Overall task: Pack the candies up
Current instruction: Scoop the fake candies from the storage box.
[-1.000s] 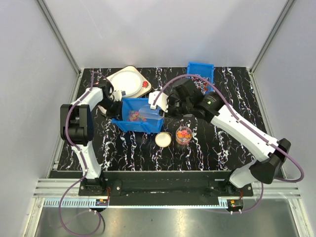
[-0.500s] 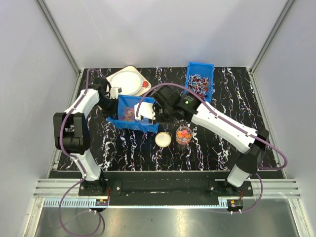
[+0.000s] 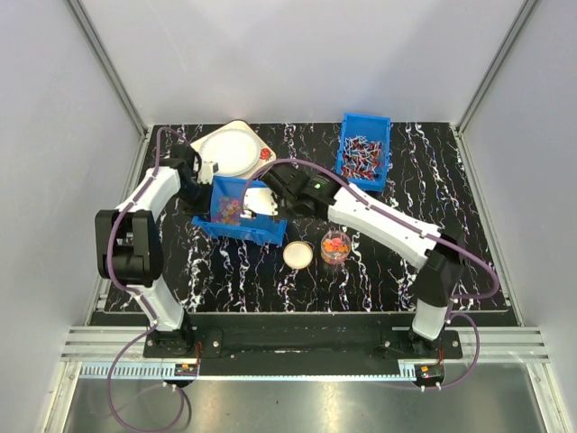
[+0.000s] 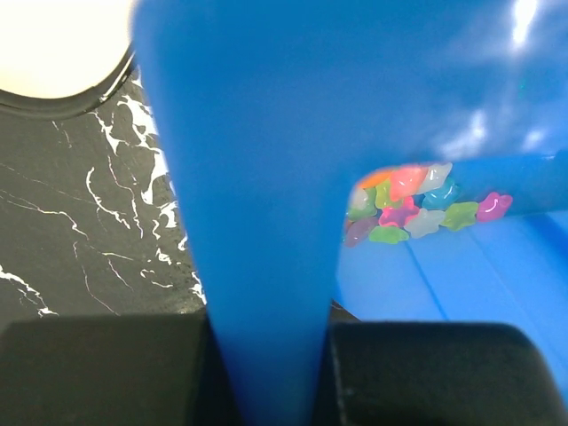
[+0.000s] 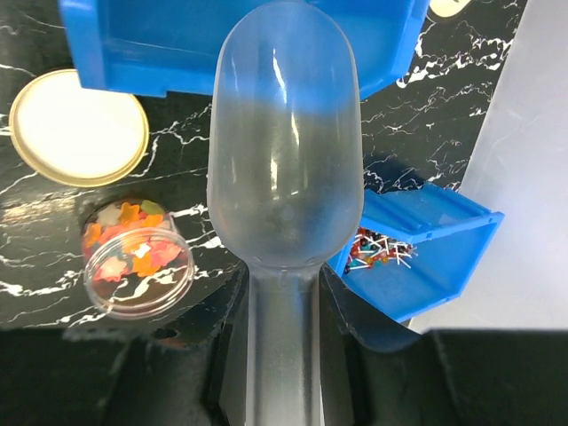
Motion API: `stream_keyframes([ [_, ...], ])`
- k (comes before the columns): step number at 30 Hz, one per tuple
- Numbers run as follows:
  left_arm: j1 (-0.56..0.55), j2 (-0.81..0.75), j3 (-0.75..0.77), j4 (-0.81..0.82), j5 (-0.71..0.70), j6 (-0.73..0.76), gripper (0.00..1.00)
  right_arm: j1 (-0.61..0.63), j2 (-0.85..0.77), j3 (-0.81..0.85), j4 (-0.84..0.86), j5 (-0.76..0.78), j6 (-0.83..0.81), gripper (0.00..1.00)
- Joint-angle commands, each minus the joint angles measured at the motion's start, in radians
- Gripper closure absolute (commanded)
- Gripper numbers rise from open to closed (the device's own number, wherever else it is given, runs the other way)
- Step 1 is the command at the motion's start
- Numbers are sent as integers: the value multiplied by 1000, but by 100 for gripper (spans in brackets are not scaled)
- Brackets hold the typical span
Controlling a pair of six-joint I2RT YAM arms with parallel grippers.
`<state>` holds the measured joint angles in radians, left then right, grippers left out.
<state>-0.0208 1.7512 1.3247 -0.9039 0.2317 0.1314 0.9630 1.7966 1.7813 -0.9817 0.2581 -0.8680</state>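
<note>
Holding scoop (image 5: pixel 286 160) w/ R tool (image 5: pixel 282 359) | candies (image 3: pixel 227 209) in bin (image 3: pixel 236 231) beside it

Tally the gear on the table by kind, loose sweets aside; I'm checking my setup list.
blue bins: 2
clear jar: 1
round lid: 1
clear scoop: 1
white plate: 1
cream board: 1
Total: 7

My counter (image 3: pixel 225 271) is black, veined white. The bin (image 3: pixel 242 233) is blue; the candies (image 4: pixel 404 209) pink, green, orange, blue; my scoop (image 5: pixel 284 160) clear; the lid (image 5: pixel 78 124) cream.
</note>
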Motion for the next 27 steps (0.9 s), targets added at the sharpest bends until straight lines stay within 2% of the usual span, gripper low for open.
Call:
stream_keyframes([
  [1, -1, -79, -4, 56, 18, -15, 100, 13, 65, 85, 6, 90, -49, 100],
  [14, -11, -145, -33, 92, 20, -4, 100, 25, 228, 242, -121, 130, -147, 100],
  [20, -34, -156, -35, 92, 43, 11, 100, 25, 311, 334, -241, 89, -218, 100],
  [23, -48, -167, -38, 95, 51, 19, 100, 26, 383, 429, -313, 61, -239, 100],
  [27, -56, -185, -42, 102, 69, 30, 100, 26, 512, 652, -466, 17, -244, 100],
])
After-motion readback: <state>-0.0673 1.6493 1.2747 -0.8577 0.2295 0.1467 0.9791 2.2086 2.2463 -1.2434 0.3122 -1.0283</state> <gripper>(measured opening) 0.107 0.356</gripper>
